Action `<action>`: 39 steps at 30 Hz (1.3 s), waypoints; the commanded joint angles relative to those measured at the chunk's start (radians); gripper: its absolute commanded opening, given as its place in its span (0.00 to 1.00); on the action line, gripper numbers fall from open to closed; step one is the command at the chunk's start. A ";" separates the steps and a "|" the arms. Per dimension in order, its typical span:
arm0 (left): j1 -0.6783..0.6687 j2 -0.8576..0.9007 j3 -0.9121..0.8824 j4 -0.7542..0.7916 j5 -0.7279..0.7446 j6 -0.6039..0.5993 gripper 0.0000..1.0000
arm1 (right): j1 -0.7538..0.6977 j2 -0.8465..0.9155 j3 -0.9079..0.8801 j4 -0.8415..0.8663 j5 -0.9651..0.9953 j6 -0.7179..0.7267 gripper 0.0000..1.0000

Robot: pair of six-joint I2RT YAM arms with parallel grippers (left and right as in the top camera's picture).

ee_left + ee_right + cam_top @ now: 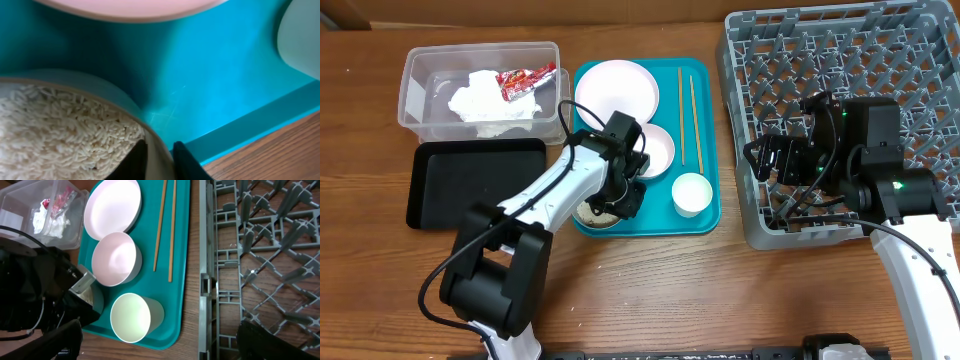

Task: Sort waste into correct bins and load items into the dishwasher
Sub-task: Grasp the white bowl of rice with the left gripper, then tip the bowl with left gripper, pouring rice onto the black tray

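My left gripper [616,200] is closing on the rim of a white bowl [595,213] full of rice grains [60,130] at the teal tray's front left; its fingers [159,161] straddle the bowl wall. On the tray also lie a white plate [616,88], an empty white bowl [658,148], a white cup [691,193] and wooden chopsticks [687,115]. A white napkin [490,103] and a red wrapper [525,80] lie in the clear tub [420,70]. The black tray [475,185] is empty. My right gripper [772,160] is open over the grey dish rack [840,60]'s left edge.
The teal tray [705,215] sits between the tub and the rack on a wooden table. In the right wrist view the cup [131,318], empty bowl [114,258], plate [112,209] and chopsticks [167,227] show, with my left arm at the left.
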 commanded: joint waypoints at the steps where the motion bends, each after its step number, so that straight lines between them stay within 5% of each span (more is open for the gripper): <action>1: -0.004 0.006 -0.001 0.008 -0.014 -0.007 0.14 | 0.006 0.000 0.025 0.005 0.002 0.001 1.00; 3: -0.004 0.006 -0.001 0.007 -0.014 -0.007 0.04 | 0.006 0.000 0.025 0.005 0.002 0.001 1.00; 16: 0.058 -0.024 0.258 -0.290 -0.014 -0.003 0.04 | 0.006 0.000 0.025 0.013 0.002 0.000 1.00; 25: 0.286 -0.141 0.417 -0.477 0.064 0.093 0.04 | 0.006 0.000 0.025 0.032 0.002 0.000 1.00; 32: 0.588 -0.146 0.329 -0.468 0.361 0.354 0.04 | 0.006 0.000 0.025 0.042 0.002 0.000 1.00; 39: 0.865 -0.145 0.090 -0.206 0.721 0.454 0.04 | 0.006 0.000 0.025 0.043 0.002 0.000 1.00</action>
